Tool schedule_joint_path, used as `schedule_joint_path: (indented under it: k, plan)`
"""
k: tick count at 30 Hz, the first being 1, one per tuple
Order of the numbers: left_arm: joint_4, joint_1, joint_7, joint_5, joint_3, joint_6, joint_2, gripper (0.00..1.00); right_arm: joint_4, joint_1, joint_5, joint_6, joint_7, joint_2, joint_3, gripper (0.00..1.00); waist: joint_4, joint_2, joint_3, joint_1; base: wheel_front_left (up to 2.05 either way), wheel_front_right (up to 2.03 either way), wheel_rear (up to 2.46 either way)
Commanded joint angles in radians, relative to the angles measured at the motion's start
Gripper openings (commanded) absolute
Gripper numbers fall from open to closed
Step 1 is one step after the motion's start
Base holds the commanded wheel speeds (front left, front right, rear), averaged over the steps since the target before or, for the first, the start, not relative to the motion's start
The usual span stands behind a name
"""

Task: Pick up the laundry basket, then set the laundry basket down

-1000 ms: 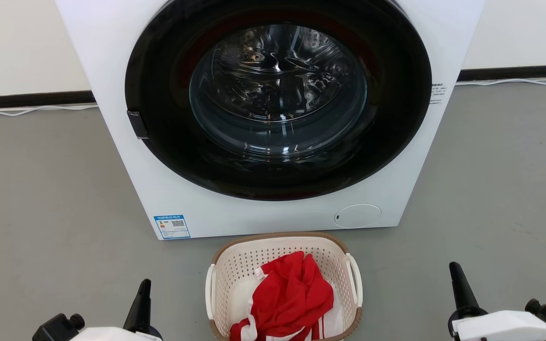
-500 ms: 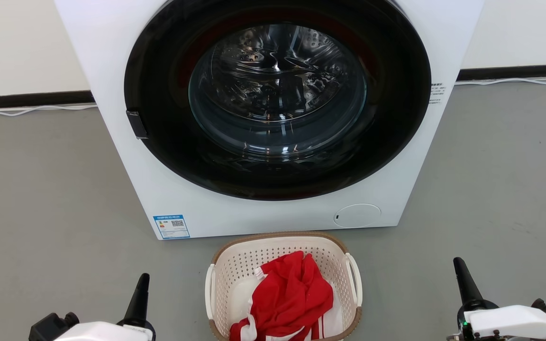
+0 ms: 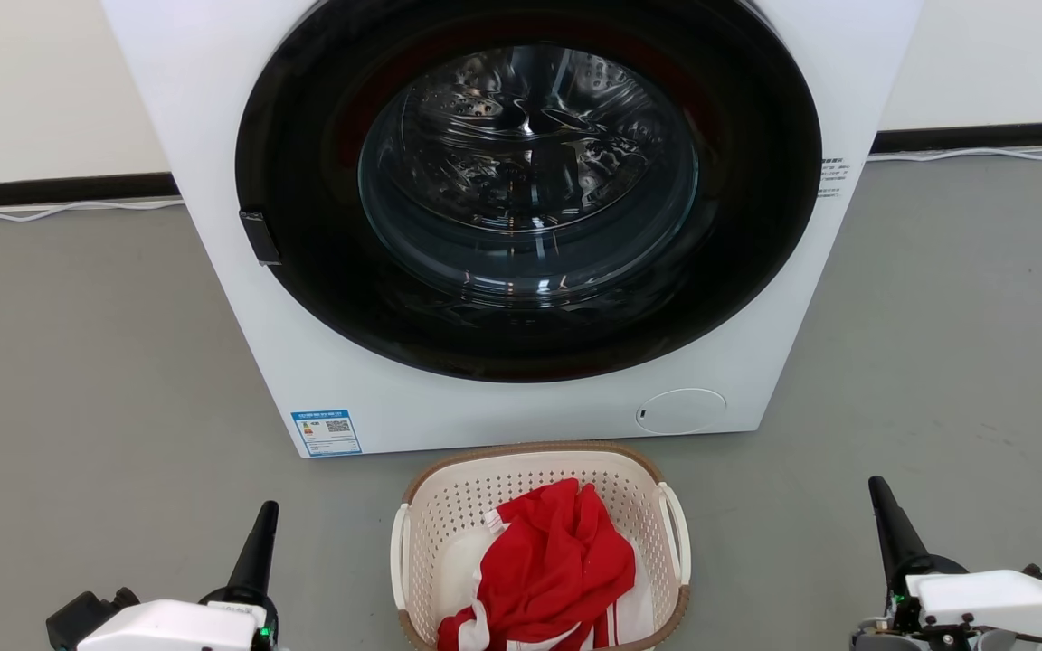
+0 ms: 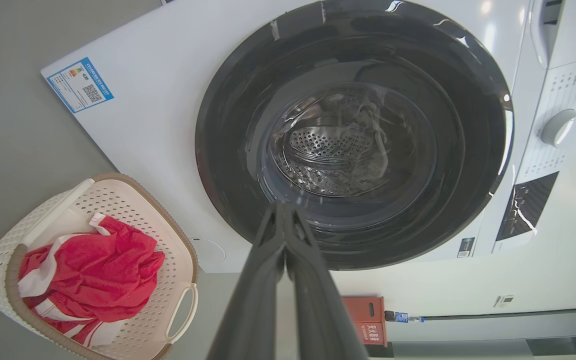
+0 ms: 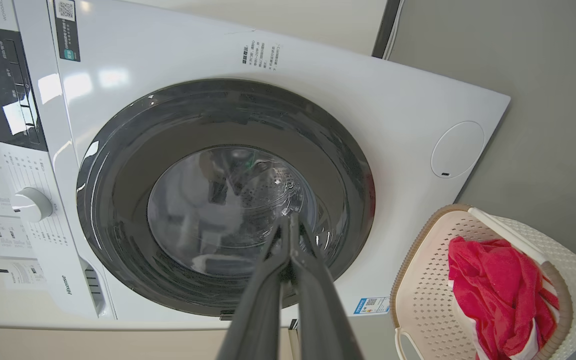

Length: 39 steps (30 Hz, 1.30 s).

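Observation:
The laundry basket (image 3: 458,506), cream-white and perforated with a brown rim, stands on the grey floor just in front of the washing machine, holding red and white cloth (image 3: 557,565). It also lies at the lower left (image 4: 168,280) of the left wrist view and at the lower right (image 5: 420,295) of the right wrist view. My left gripper (image 3: 263,524) is shut and empty, on the floor side left of the basket and apart from it. To the basket's right my right gripper (image 3: 878,506) is also shut on nothing. Both pairs of fingers (image 4: 284,225) (image 5: 288,225) point at the machine door.
A white front-loading washing machine (image 3: 213,108) with a dark round glass door (image 3: 530,181) stands shut behind the basket. White cables (image 3: 51,210) run along the wall's dark skirting. A red box (image 4: 370,320) sits by the wall.
Both grippers have drifted a little outward and upward in the head view, the left one leftward, the right one rightward. The basket has stayed put.

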Motion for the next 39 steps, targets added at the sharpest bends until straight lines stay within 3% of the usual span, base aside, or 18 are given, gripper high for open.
schedule_joint_path:
  k: [1,21,39]
  plan:
    - [-0.017,-0.065,0.010,-0.032,0.034,-0.018,0.011,0.00,-0.033,-0.051,0.029,0.006,0.010,-0.013,0.010,0.00,0.000,0.0000,0.000,0.0000,0.00,0.00,0.00]
    - [0.007,-0.112,0.067,-0.254,0.072,-0.058,0.008,0.00,-0.042,-0.078,0.233,0.007,0.066,-0.012,-0.015,0.00,-0.002,0.0000,0.001,0.0000,0.00,0.00,0.00]
    - [0.007,-0.112,0.074,-0.247,0.080,-0.058,0.002,0.00,-0.042,-0.078,0.229,0.007,0.070,-0.008,-0.020,0.00,-0.002,0.0000,0.001,0.0000,0.00,0.00,0.00]
